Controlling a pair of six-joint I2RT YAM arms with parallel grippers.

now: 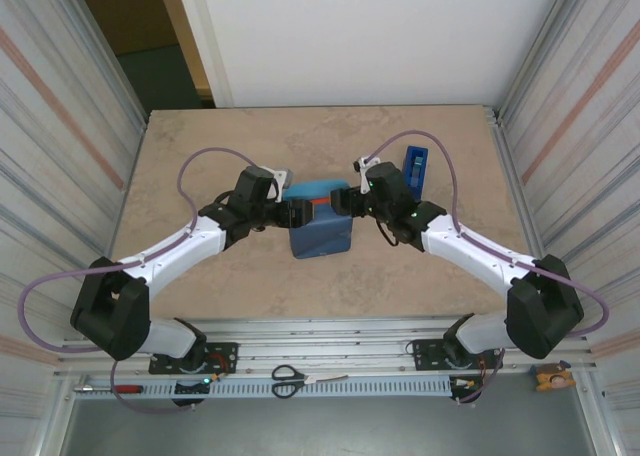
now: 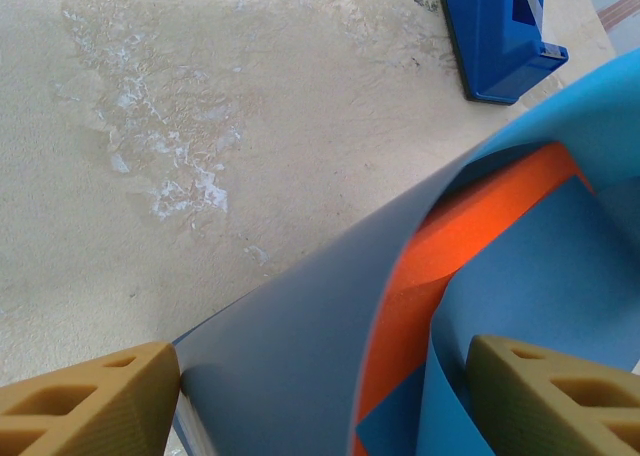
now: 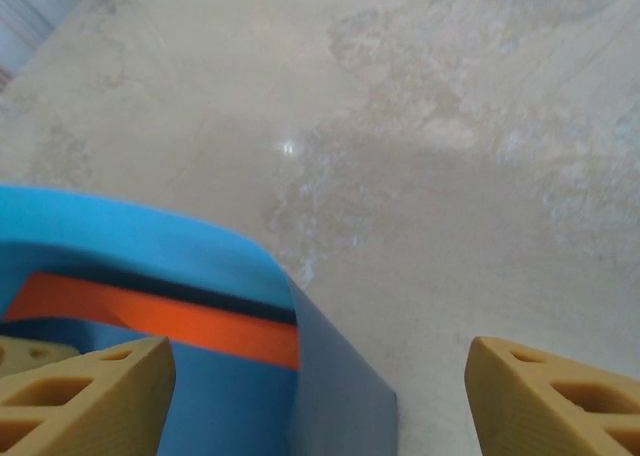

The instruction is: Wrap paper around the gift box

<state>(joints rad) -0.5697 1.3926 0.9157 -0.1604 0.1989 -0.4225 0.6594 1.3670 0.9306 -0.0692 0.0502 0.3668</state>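
Right claw (image 3: 316, 381) gaping open, paper (image 3: 200, 256) and gift box (image 3: 150, 321) just to my left; left claw (image 2: 320, 396), open too, straddles them.

Gift box (image 2: 440, 246) mostly covered by paper (image 2: 300, 356); only an orange strip visible. Tape dispenser (image 2: 495, 36) cropped at frame top.

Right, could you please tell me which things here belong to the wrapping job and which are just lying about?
In the job:
paper
gift box, partly wrapped in it
tape dispenser, farther back on the table

Lying about, untouched:
scissors, by the near rail
screwdriver, by the near rail
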